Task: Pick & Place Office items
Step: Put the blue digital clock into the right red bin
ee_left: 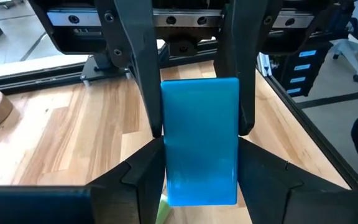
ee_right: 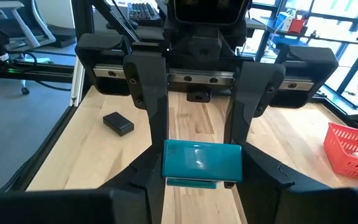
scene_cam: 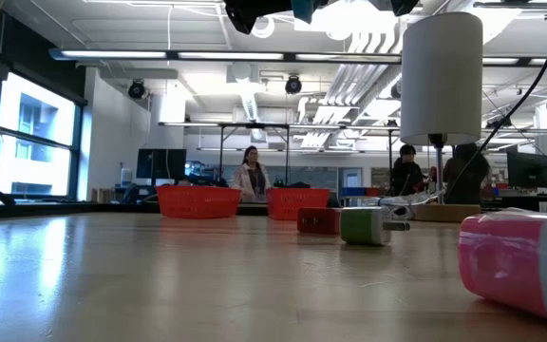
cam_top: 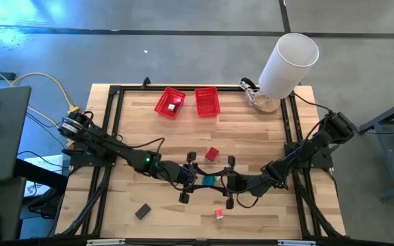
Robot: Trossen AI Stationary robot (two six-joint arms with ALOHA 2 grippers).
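A teal block [cam_top: 208,180] hangs in mid-air between my two grippers above the table's middle; it shows at the top edge of the low view [scene_cam: 302,9]. My left gripper [ee_left: 201,155] reaches it from the left and my right gripper [ee_right: 201,168] from the right, each shut on it. A red block [cam_top: 213,154], a dark grey block [cam_top: 142,211] and a small pink-red piece [cam_top: 219,214] lie flat on the table. A green and white piece [scene_cam: 368,226] lies beside the red block [scene_cam: 318,220]. My left gripper pinches the teal block's near end [ee_left: 197,180] between its two fingers [ee_left: 142,177], coming level from the table's left. The block is lifted clear of the table. My right gripper pinches the block's opposite end [ee_right: 201,171] between its two fingers [ee_right: 148,168], coming level from the table's right, facing the left gripper's fingers [ee_right: 151,93].
Two red mesh baskets [cam_top: 170,102] [cam_top: 207,101] stand near the far edge, the left one with a small piece inside. A big white cylinder [cam_top: 289,65] rises at the far right corner. A pink and white piece [scene_cam: 520,261] lies close to the low camera. People stand in the room behind.
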